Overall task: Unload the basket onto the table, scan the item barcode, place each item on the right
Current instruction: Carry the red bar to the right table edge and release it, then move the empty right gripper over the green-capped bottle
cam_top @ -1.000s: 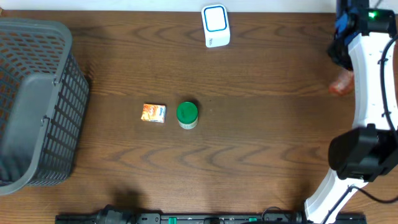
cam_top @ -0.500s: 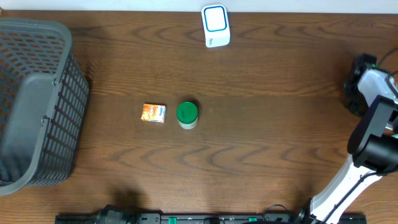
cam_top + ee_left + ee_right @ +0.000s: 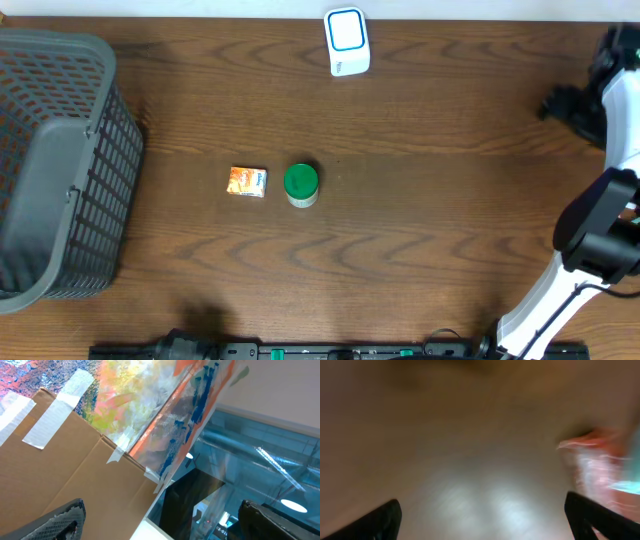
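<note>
A white scanner [image 3: 346, 40] with a blue outline stands at the table's far edge. A small orange box [image 3: 248, 181] and a green-lidded jar [image 3: 301, 185] lie side by side mid-table, far from both grippers. My right gripper [image 3: 556, 104] hovers at the far right edge; in its wrist view [image 3: 481, 505] the jaws stand wide open with nothing between them over blurred tabletop. A blurred red-and-white thing [image 3: 598, 462] lies to its right. My left gripper [image 3: 161, 505] is open and empty, pointing away from the table; it does not show overhead.
A large grey mesh basket [image 3: 55, 165] fills the table's left end. The right arm's white links [image 3: 600, 230] run down the right edge. The left wrist view faces a taped cardboard panel [image 3: 65, 470] and a colourful sheet [image 3: 150, 400].
The right arm has swung along the right edge and its gripper has gone from shut to open. A reddish thing seen at the right edge a second ago no longer shows overhead.
</note>
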`<state>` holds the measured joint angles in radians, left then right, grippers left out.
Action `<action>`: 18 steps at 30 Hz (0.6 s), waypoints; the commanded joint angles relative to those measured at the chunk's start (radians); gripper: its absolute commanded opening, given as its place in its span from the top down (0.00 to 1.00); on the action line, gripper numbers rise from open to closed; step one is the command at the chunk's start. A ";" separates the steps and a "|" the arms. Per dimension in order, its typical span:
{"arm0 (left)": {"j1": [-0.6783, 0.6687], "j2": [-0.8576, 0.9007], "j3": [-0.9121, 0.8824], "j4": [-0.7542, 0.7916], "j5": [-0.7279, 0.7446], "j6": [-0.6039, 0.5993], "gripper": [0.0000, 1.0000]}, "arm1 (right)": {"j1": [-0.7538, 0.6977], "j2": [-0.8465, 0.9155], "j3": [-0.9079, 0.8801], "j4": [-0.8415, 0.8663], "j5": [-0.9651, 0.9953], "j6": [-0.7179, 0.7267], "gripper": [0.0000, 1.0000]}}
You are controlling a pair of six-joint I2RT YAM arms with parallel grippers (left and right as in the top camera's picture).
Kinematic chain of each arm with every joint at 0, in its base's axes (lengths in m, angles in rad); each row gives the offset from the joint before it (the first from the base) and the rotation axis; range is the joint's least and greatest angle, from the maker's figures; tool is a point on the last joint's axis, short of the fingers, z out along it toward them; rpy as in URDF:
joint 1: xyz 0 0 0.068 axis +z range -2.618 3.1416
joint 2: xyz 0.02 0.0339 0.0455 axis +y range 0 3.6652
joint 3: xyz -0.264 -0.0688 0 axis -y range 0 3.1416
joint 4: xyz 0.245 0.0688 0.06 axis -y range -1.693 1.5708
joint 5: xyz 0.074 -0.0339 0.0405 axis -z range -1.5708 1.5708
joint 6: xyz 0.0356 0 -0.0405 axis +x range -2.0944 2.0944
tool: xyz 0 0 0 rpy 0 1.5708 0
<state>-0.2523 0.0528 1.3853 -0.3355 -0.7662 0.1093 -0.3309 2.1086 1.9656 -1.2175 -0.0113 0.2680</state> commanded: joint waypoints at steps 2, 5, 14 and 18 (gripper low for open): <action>0.000 -0.008 0.000 0.004 -0.006 0.018 0.02 | 0.072 -0.023 0.039 -0.047 -0.827 -0.040 0.01; 0.000 -0.008 0.000 0.004 -0.006 0.018 0.02 | 0.148 -0.023 0.020 -0.060 -1.030 0.047 0.01; 0.000 -0.008 0.000 0.004 -0.006 0.018 0.02 | 0.502 -0.023 0.017 -0.315 -0.527 0.850 0.01; 0.000 -0.008 0.000 0.004 -0.006 0.018 0.02 | 0.663 -0.021 0.017 -0.261 -0.404 1.175 0.01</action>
<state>-0.2523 0.0528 1.3853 -0.3355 -0.7658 0.1093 0.2386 2.0876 1.9869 -1.5028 -0.5743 1.0534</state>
